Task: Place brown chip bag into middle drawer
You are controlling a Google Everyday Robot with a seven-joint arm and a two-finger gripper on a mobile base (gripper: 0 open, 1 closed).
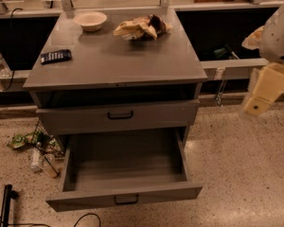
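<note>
The brown chip bag [141,27], pale tan with a dark brown part, lies crumpled at the back of the grey cabinet top [118,60], to the right of a white bowl [90,20]. The middle drawer [125,167], the lowest grey tier with a black bar handle, stands pulled out with a bare grey floor. My gripper [261,93], pale yellow, hangs in the air to the right of the cabinet, higher than its top, well apart from the bag. It holds nothing that I can see.
A black remote-like object [56,56] lies on the left of the cabinet top. The upper drawer [119,115] is shut. Green wrappers and bottles [35,148] litter the floor at the left. A black cable [85,219] runs along the front floor.
</note>
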